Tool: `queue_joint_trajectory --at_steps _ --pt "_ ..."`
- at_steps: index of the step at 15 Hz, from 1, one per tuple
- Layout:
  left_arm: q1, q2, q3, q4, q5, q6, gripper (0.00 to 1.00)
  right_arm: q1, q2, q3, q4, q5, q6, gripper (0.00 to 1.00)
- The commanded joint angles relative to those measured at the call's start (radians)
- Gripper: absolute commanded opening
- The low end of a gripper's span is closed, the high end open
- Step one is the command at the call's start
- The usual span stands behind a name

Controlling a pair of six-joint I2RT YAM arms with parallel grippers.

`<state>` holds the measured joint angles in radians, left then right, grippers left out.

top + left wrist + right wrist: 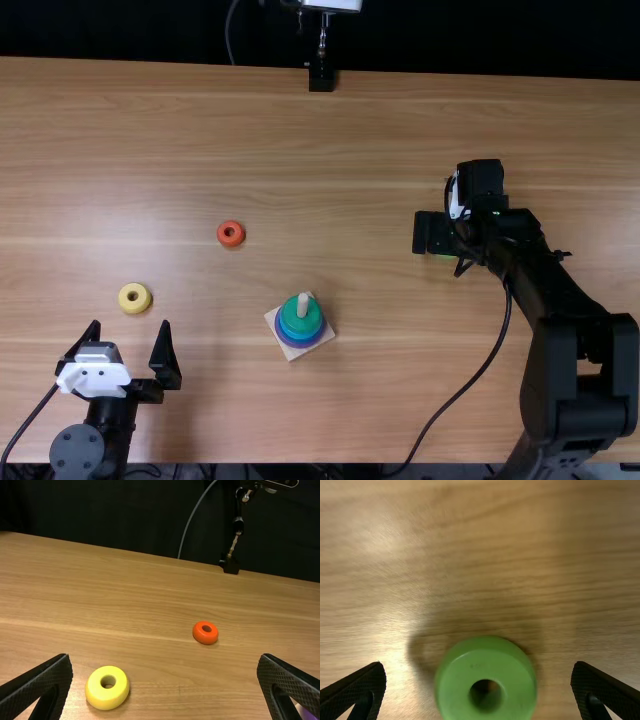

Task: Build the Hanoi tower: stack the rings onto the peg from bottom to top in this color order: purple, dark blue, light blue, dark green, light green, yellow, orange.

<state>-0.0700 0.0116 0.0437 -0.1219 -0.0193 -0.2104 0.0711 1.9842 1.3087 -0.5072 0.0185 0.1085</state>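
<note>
The light green, round ring with a hole through its middle (454,682) lies flat on the light brown wooden table (370,150), toward the right in the top view. The right gripper (446,243) is right over it, its two flat black fingers apart; in its own wrist view the ring sits between them, with wood showing on both sides, so nothing is clamped.

Nearer the middle of the table, and closer to the near edge, a pale wooden peg (303,301) stands upright on a square, pale base (292,353). Stacked around the peg are a purple ring at the bottom, blue above it and a darker green ring (300,321) on top, with the peg's tip rising out of it.

A small orange-red ring (222,238) lies flat, left of the stack and farther from the near edge. Farther left, a yellow ring (135,308) lies just beyond the tips of the left gripper (130,328), whose fingers are spread wide with nothing held between them.

At the far edge is a black block (321,79) below a metal rod.
</note>
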Motion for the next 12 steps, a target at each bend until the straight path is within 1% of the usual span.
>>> queue_joint_trajectory --at_steps 1,6,8,9,12 --pt "0.009 -0.012 -0.042 -0.005 0.005 0.01 1.0 -0.002 0.019 0.024 0.0 0.009 0.017 1.0" --pt "0.01 -0.012 -0.042 -0.005 0.005 0.01 1.0 -0.002 0.022 0.024 -0.006 0.011 0.017 1.0" --pt "0.01 -0.012 -0.042 -0.005 0.005 0.01 1.0 -0.004 0.022 0.024 0.0 0.011 0.015 0.71" --pt "0.01 -0.012 -0.042 -0.005 0.005 0.01 1.0 -0.005 0.022 0.026 0.0 0.011 0.013 0.69" --pt "0.009 -0.012 -0.042 -0.005 0.005 0.01 1.0 -0.005 0.038 0.026 0.0 0.009 0.002 0.46"
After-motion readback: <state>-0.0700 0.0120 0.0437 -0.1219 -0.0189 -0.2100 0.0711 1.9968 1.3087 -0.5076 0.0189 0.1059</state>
